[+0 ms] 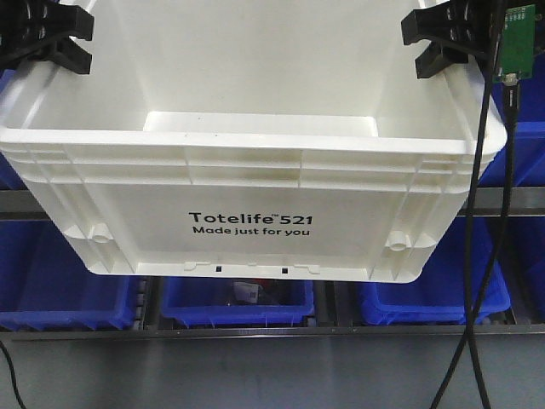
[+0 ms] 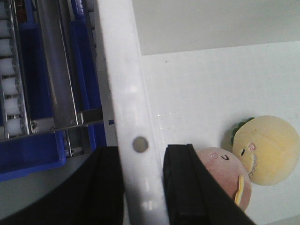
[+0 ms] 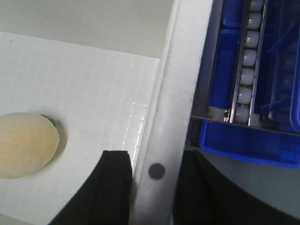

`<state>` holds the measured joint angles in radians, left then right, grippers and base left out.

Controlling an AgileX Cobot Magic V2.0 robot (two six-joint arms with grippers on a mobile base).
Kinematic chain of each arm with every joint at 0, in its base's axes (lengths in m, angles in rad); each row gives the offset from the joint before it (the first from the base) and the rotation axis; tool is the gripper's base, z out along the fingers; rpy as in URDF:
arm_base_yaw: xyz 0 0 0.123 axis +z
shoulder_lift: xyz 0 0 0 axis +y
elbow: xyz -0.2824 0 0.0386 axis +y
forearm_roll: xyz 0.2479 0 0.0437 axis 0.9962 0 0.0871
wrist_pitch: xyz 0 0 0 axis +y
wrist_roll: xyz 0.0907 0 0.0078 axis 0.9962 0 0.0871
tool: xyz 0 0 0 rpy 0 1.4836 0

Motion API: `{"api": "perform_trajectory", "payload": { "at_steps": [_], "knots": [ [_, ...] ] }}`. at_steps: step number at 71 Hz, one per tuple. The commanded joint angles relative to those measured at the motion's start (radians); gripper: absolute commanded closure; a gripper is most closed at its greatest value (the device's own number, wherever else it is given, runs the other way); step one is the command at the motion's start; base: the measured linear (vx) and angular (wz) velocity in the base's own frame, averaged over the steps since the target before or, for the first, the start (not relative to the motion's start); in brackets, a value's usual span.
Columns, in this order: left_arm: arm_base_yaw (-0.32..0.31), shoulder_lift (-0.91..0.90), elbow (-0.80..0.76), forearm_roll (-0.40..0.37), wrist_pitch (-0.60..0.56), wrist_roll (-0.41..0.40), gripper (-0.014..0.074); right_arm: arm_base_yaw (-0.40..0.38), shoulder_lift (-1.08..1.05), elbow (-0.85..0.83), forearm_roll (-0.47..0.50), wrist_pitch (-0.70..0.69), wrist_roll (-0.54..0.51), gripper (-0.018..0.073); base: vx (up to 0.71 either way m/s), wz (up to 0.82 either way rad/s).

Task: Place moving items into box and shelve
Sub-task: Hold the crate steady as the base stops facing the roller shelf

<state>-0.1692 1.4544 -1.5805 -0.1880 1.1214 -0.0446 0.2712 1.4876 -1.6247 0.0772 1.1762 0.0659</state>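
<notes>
The white box (image 1: 247, 179), printed "Totelife 521", hangs in the air, tilted toward the front camera and close to the shelf. My left gripper (image 1: 81, 41) is shut on its left rim (image 2: 122, 84), one black finger (image 2: 187, 187) inside and one outside. On the opposite rim (image 3: 176, 93) my right gripper (image 1: 417, 47) is shut the same way. Two moving items lie on the box floor: a pinkish plush (image 2: 225, 173) beside my left inner finger and a yellow plush (image 2: 269, 150) touching it. The right wrist view shows the yellow plush (image 3: 26, 145) at its left edge.
Blue plastic bins (image 1: 234, 302) (image 1: 60, 290) (image 1: 443, 290) sit on the shelf level below and behind the box. Roller rails (image 2: 9, 70) (image 3: 246, 70) run beside the bins. Black cables (image 1: 477, 256) hang down on the right below a green circuit board (image 1: 515, 38).
</notes>
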Motion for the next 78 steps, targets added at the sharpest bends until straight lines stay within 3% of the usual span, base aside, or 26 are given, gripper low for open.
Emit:
{"api": "perform_trajectory", "payload": {
  "at_steps": [1, 78],
  "knots": [
    [-0.009, -0.051, -0.044, -0.061, -0.118, 0.015, 0.0613, 0.002, -0.05, -0.043, 0.035, -0.114, -0.037, 0.0571, 0.24, -0.01],
    [-0.009, -0.051, -0.044, -0.061, -0.118, 0.015, 0.0613, 0.002, -0.05, -0.043, 0.036, -0.114, -0.037, 0.0571, 0.14, -0.01]
  ]
}}
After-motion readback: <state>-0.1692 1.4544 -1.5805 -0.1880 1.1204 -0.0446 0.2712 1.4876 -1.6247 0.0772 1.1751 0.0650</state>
